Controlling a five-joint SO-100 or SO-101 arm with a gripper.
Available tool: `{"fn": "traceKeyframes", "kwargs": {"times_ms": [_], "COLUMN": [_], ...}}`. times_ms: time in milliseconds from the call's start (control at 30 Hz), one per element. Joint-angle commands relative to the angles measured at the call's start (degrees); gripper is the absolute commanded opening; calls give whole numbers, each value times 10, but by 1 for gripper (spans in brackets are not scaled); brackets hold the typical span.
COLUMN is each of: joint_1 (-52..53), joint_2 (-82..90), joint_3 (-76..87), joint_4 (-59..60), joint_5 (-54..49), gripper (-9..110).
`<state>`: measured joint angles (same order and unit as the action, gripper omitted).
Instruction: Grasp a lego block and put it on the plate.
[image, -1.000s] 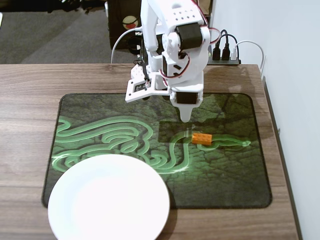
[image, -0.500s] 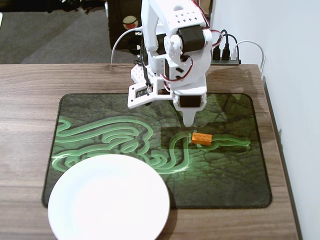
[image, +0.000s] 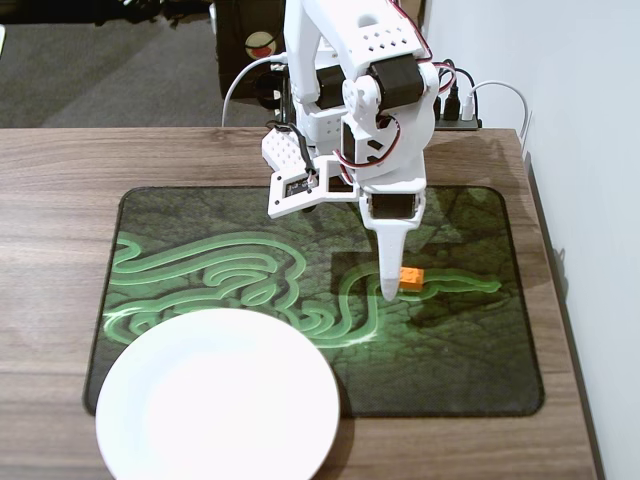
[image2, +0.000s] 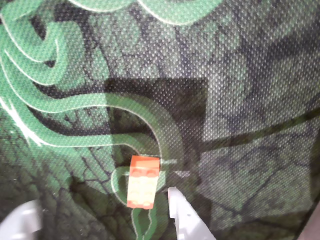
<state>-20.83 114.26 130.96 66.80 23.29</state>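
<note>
1. We're hovering the gripper (image2: 100, 212) low over the orange lego block (image: 411, 279), which is sitting on the green-patterned mouse mat (image: 200, 215), well apart from the white plate (image: 218, 396) at the near left corner in the fixed view.
2. In the wrist view the claw is spread wide and holding nothing: one finger (image2: 186, 220) is just beside the brick's right long side, the other (image2: 22, 222) is way off at the bottom left. So the brick (image2: 143, 181) is between the fingers but hugging one of them.
3. We're thinking the thing to get right here is centering. If we're closing from this spot, the far finger is going to sweep a long way and could shove or twist the brick before it pinches.
4. We're also watching height: the tips look close to the mat, but we can't tell if they're touching it. Low enough to catch the brick's sides, not the studs, is what we're aiming for.
5. We're squeezing across the short width, since the fingers are already lined up with the long sides.
</note>
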Motion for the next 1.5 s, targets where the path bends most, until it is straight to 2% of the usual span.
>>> {"fn": "traceKeyframes", "kwargs": {"times_ms": [0, 67, 333, 633, 1467], "joint_1": [-2, -2, -3, -49, -39], "joint_2": [-5, -11, -25, -51, -73], "joint_3": [-18, -16, 4, 4, 27], "joint_4": [0, 1, -41, -61, -117], "joint_5": [8, 16, 30, 54, 71], "gripper": [43, 48, 48, 48, 47]}}
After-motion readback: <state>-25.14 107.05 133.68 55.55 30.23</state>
